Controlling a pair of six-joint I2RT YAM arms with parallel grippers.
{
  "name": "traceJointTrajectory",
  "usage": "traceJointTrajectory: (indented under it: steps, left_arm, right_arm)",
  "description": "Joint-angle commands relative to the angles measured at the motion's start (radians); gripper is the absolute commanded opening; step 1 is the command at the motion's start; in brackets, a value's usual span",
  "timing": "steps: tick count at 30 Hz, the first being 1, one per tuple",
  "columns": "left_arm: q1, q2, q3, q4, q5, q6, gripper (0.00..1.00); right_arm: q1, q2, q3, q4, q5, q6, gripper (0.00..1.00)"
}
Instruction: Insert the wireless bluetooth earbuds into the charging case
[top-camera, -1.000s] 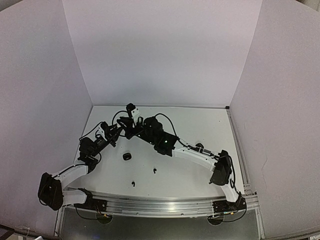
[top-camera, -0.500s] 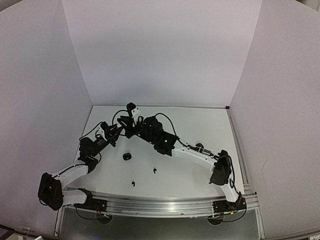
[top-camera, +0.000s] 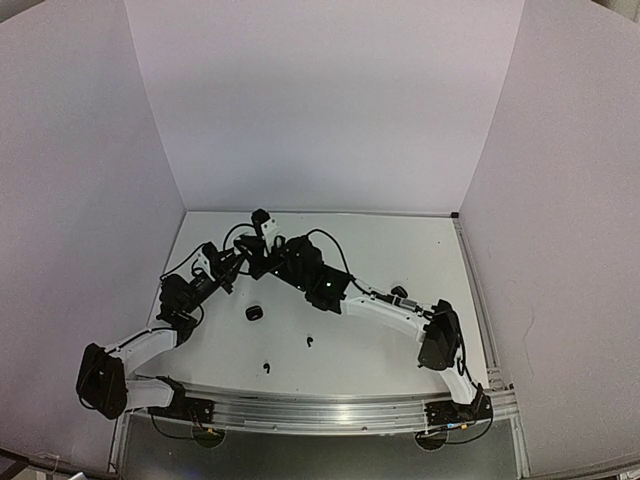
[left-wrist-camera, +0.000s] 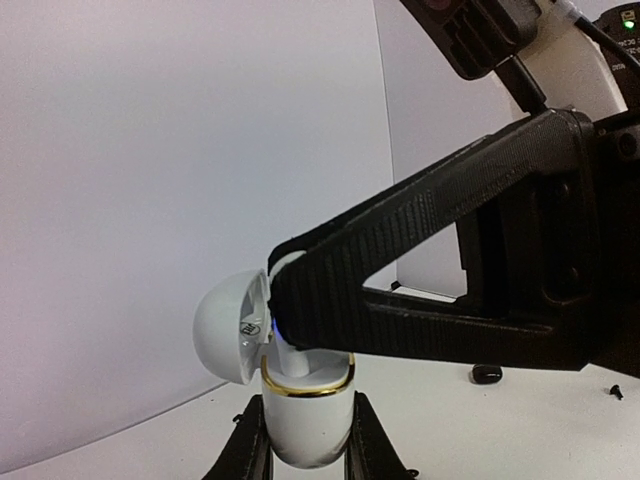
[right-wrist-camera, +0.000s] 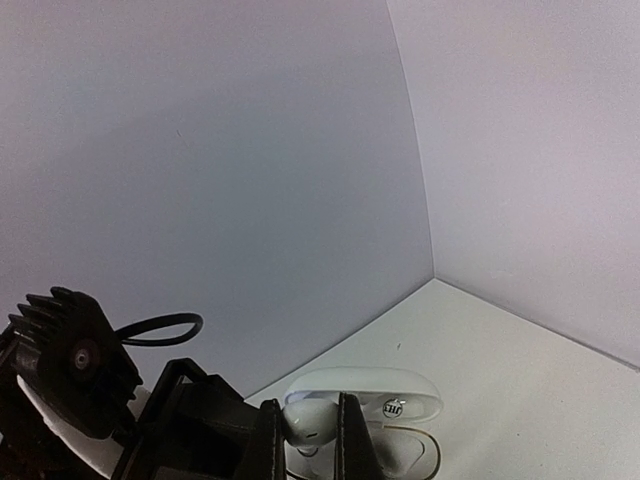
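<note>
A flat white table (top-camera: 400, 245) sits between three pale, plain walls (top-camera: 320, 100), and a metal rail (top-camera: 330, 410) runs along its near edge. The two arms meet over the far left part, close to the left wall, so the widest bare surface lies on the right side, toward the far right corner. The left gripper (left-wrist-camera: 305, 450) clenches the base of one white rounded charging case with a gold ring (left-wrist-camera: 305, 400), which stands upright with its lid open. At its opening the right gripper (right-wrist-camera: 311, 440) pinches one white stemmed earbud (right-wrist-camera: 308, 420); I cannot tell whether it is already seated. On the table between the arms lie one black rounded case (top-camera: 254, 313) and two small black earbuds (top-camera: 309, 341), all apart from each other.
</note>
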Motion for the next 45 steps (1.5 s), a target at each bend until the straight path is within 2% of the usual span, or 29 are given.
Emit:
traceJointTrajectory:
  steps: [1,9,19,26,34,45]
  left_arm:
    - [-0.005,-0.005,0.043,0.066,-0.049,-0.016,0.0]
    - [-0.004,-0.008,0.037,0.067,-0.048,0.005,0.0]
    - [-0.004,-0.009,0.037,0.059,-0.007,0.013,0.0]
    - [-0.003,-0.023,0.037,0.034,0.04,0.0,0.0]
    - [-0.003,-0.024,0.046,0.021,0.082,-0.013,0.0]
    - [0.0,-0.035,0.051,-0.02,0.116,-0.061,0.0]
  right_arm:
    - [0.011,0.019,-0.041,-0.02,0.006,0.004,0.0]
    - [0.011,0.012,-0.069,-0.005,0.017,0.014,0.14]
    - [0.007,-0.002,-0.071,0.024,0.019,-0.009,0.13]
    - [-0.015,-0.043,-0.129,0.017,0.0,-0.033,0.11]
    - [-0.019,-0.048,-0.121,-0.023,-0.015,-0.055,0.19]
    - [-0.023,-0.068,-0.119,-0.052,0.015,-0.079,0.23]
